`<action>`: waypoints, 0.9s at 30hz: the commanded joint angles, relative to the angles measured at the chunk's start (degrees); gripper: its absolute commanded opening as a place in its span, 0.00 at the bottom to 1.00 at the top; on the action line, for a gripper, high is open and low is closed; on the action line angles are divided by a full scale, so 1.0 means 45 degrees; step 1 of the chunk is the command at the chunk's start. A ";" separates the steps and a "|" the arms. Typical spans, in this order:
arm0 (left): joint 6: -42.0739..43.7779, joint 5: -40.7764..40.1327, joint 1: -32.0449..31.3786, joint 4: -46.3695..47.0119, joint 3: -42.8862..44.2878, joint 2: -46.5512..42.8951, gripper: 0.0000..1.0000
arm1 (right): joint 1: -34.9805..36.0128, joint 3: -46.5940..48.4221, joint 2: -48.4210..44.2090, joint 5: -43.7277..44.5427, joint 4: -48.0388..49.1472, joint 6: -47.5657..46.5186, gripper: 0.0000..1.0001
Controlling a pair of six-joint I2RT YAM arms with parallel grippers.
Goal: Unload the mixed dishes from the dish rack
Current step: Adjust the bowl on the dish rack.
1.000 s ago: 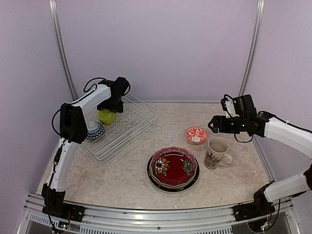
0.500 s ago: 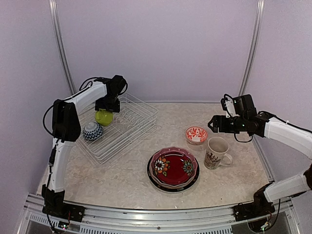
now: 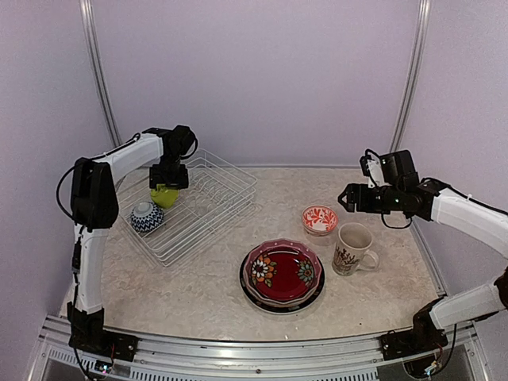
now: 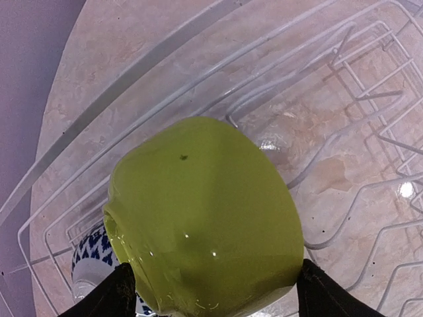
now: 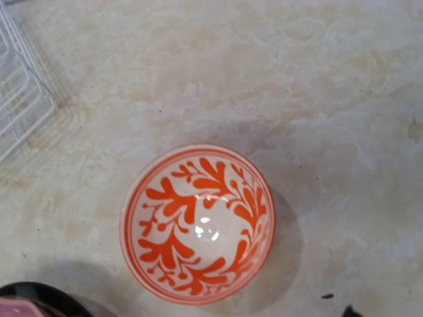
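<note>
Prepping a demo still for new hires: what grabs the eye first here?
The lime green bowl, clamped in the left gripper over the dish rack at far left. Next, the red floral plate stacked on others at centre front, with the red-white bowl and mug to its right.

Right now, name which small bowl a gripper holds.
The lime green ceramic bowl, held by the left gripper. The blue-white patterned bowl sits in the white wire dish rack; the red-white patterned bowl rests on the table.
</note>
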 commanded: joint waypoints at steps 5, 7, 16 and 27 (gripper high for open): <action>-0.0145 0.0443 0.0747 0.1027 -0.1036 -0.1221 0.74 | 0.0076 0.0796 0.0275 -0.0325 -0.0275 0.0131 0.82; 0.0010 0.0699 0.0893 0.1312 -0.1283 -0.1387 0.76 | 0.0098 0.0801 0.0236 -0.0425 -0.0265 0.0171 0.82; 0.0714 0.1303 0.1118 0.1803 -0.1677 -0.1349 0.84 | 0.0112 0.0839 -0.0072 -0.0464 -0.0301 0.0246 0.82; 0.1120 -0.0199 0.1270 0.0900 -0.1995 -0.1224 0.76 | 0.0122 0.0606 -0.0033 -0.0736 0.0239 0.0346 0.83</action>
